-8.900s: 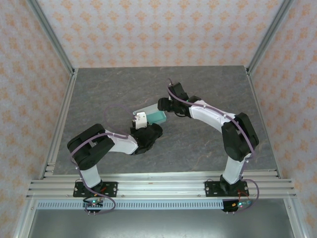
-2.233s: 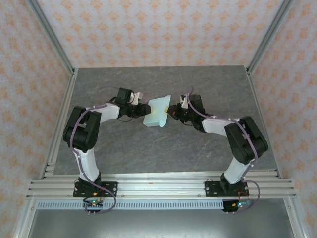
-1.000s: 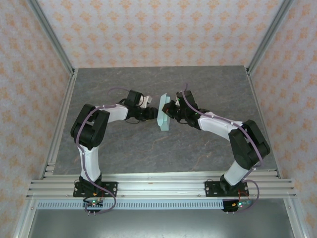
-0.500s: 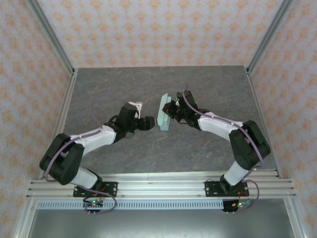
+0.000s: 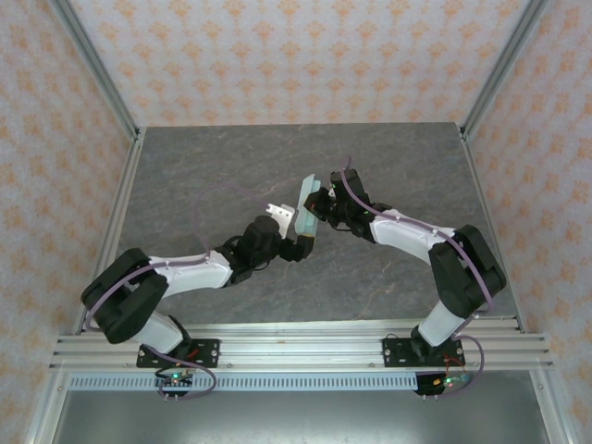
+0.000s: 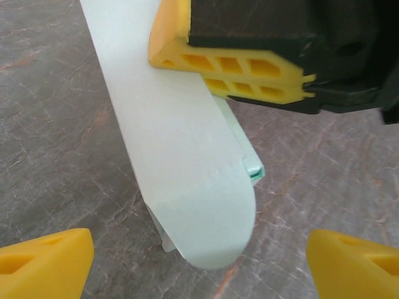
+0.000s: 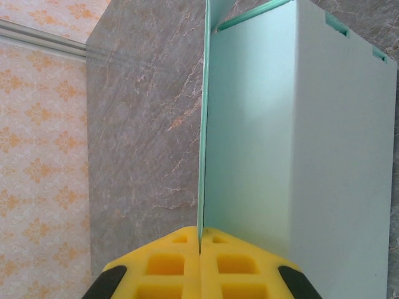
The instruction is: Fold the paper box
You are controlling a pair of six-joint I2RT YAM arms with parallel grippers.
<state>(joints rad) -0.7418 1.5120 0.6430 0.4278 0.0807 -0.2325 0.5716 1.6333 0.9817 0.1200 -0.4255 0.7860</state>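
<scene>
nearest you, at the bottom of the top view, the metal rail (image 5: 277, 347) is carrying both arm bases. your left arm (image 5: 185, 268) is stretching from the lower left toward the centre of the frame, lying low over the grey table (image 5: 203, 166). your left gripper (image 5: 300, 240) is sitting just below the paper box (image 5: 306, 220) with its claw spread wide; in the left wrist view its two yellow fingertips (image 6: 43, 268) are sitting in the bottom corners of the frame, well apart, and they are not touching the card hanging between them.

the paper box is standing on edge at the centre of the table view, a narrow pale mint strip tilting slightly to the right at its top. in the left wrist view its rounded flap (image 6: 206, 230) is pointing down toward the lower middle of the frame, above the table.

just beyond it, your right gripper (image 5: 320, 205) is pinching the box: in the right wrist view its yellow fingers (image 7: 168, 261) are pressing together at the bottom centre on a thin panel edge, with the broad face of the box spreading over the right half of the frame. your right arm (image 5: 416, 236) is running back to the lower right.

farthest off, the patterned wall (image 5: 296, 55) is closing the top of the frame.
</scene>
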